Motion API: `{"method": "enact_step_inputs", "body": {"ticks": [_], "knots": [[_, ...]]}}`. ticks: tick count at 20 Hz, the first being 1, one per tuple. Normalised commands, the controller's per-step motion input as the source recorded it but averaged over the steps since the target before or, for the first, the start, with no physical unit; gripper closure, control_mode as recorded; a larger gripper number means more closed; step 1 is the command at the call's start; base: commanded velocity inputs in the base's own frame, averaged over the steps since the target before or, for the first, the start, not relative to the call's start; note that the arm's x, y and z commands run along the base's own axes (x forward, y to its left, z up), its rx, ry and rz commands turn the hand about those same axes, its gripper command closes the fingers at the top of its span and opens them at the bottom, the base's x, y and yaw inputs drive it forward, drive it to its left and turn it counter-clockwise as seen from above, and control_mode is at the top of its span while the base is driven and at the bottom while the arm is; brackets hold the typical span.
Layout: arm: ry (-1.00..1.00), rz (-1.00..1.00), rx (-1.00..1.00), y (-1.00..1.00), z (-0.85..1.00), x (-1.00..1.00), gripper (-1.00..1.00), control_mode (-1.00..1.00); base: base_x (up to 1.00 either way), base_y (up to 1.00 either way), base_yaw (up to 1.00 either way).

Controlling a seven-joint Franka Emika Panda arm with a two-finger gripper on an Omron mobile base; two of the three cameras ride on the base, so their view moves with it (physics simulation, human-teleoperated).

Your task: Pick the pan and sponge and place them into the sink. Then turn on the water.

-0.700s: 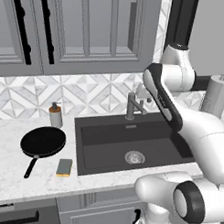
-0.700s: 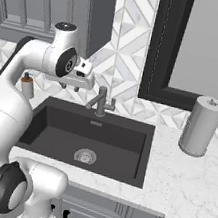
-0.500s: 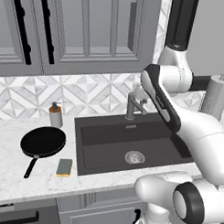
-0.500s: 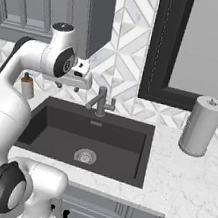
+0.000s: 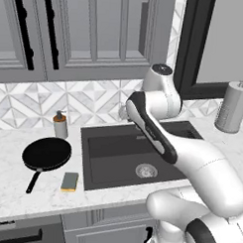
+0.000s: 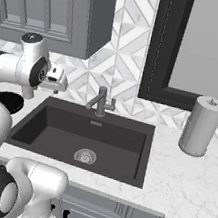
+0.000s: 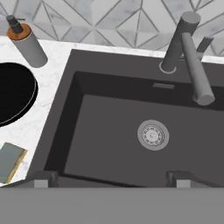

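Hand view: end effector open over the sink, empty.
Pan left of sink: rigid, heavier; grasp handle (thin). Sponge beside it: soft, light.

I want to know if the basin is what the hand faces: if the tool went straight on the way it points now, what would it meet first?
Most likely the bare floor of the sink, near the drain. The tool looks open, with nothing in between; depth is unclear.
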Motion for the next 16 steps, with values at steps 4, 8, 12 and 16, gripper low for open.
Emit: {"method": "enact_step_inputs", "body": {"ticks": [4, 8, 12, 16], "knots": [[0.07, 0.00, -0.08, 0.15, -0.06, 0.21, -1.00, -1.00, 0.00, 0.00, 0.00], [0.07, -0.01, -0.02, 0.32, -0.13, 0.50, -1.00, -1.00, 0.00, 0.00, 0.00], [0.13, -0.05, 0.00, 0.64, -0.17, 0.59, -1.00, -1.00, 0.00, 0.00, 0.00], [0.12, -0.10, 0.00, 0.88, -0.31, 0.44, -1.00, -1.00, 0.00, 0.00, 0.00]]}}
